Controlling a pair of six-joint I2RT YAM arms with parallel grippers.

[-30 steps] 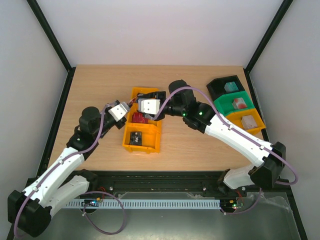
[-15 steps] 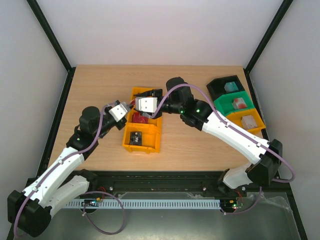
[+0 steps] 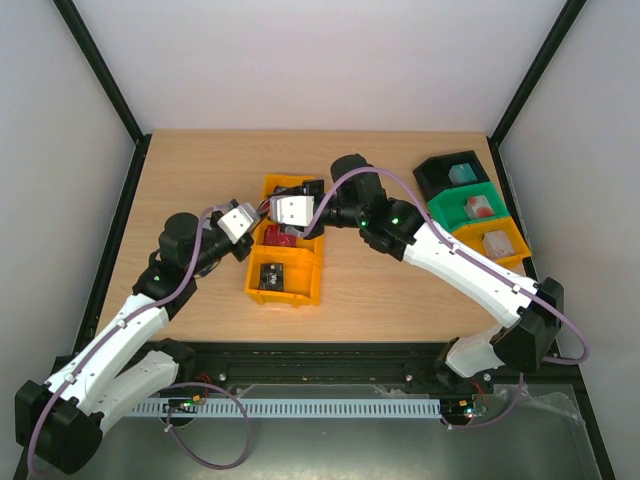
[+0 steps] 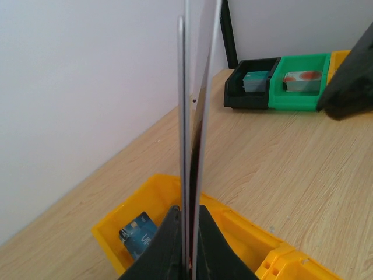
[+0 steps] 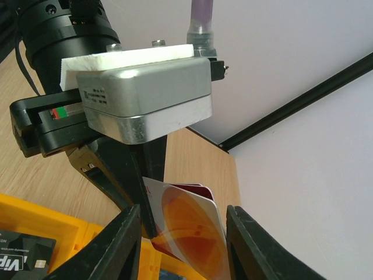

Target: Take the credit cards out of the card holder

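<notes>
Left jaws tight on credit cards (image 5: 189, 224), right jaws astride, head-on.

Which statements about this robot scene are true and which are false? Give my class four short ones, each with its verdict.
1. The left hand is shut on thin credit cards. True.
2. A blue card lies in the yellow bin. True.
3. The green bin stands to the left of the yellow bin. False: it stands well to its right, beside a black bin.
4. The right hand hangs far from the cards. False: its fingers stand on either side of an orange-and-white card that the left hand holds.
</notes>
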